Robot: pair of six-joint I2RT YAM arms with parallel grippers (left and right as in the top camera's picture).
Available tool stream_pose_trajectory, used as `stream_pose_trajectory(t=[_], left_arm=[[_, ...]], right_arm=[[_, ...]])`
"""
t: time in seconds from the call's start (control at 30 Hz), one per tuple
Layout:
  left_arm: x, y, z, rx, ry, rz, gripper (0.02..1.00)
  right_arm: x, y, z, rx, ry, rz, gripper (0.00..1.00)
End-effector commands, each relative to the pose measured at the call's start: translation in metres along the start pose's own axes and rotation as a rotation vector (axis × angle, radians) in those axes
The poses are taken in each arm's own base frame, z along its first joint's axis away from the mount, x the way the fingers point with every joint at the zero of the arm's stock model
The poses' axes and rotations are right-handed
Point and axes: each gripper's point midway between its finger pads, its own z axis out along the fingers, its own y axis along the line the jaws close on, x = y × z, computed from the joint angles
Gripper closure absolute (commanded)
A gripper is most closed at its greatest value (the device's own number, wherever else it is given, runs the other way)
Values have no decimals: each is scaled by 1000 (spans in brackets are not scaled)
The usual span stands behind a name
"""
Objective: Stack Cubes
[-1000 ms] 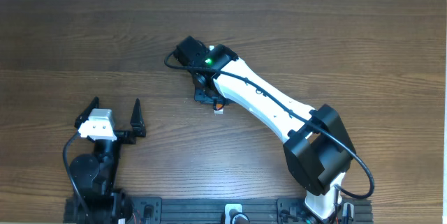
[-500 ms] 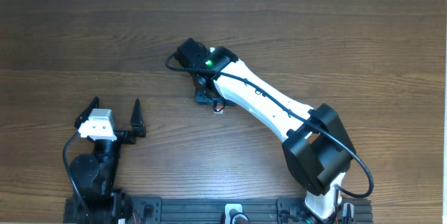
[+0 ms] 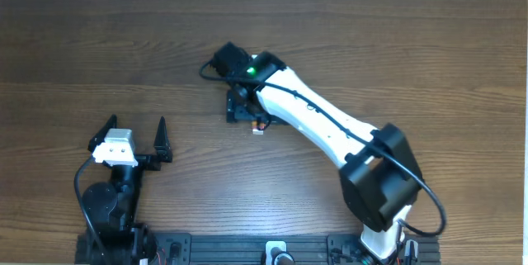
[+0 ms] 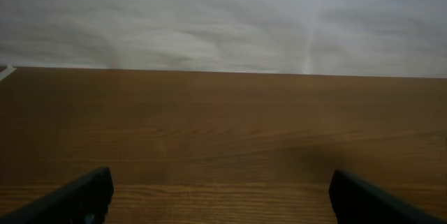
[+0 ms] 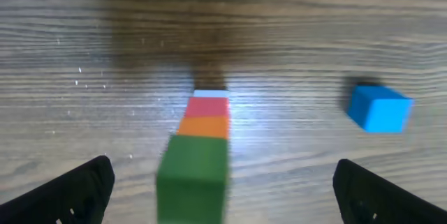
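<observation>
The stack [image 5: 201, 137] stands on the worktop [image 5: 314, 28], green cube [image 5: 193, 175] uppermost over orange and red. The right gripper [image 5: 223, 185] hangs above it, wide and empty. The blue cube [image 5: 379, 107] lies well apart, apparently not yet stacked. The left gripper [image 4: 220, 196] is wide, empty.
</observation>
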Motion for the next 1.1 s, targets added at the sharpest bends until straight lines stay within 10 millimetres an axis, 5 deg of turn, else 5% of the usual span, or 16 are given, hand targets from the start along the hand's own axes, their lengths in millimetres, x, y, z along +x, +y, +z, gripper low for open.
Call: stream_pose_trajectory(t=[0.03,0.17,0.23,0.7,1.1], left_arm=[[1,-1,0,8,-1,14,18],[1,-1,0,8,-1,14,18],[1,-1,0,8,-1,14,18],[1,-1,0,8,0,14,18],[1,-1,0,8,-1,14,18]], right_arm=[[-20,-21,-69,-93,-120,6,7],[-12,-57,-101,-87,-138,23,7],[-7,-71,-97,-50,-111,39,7],[22,-111,35,27,7,38,9],[17,-109,83,57,52,30,42]])
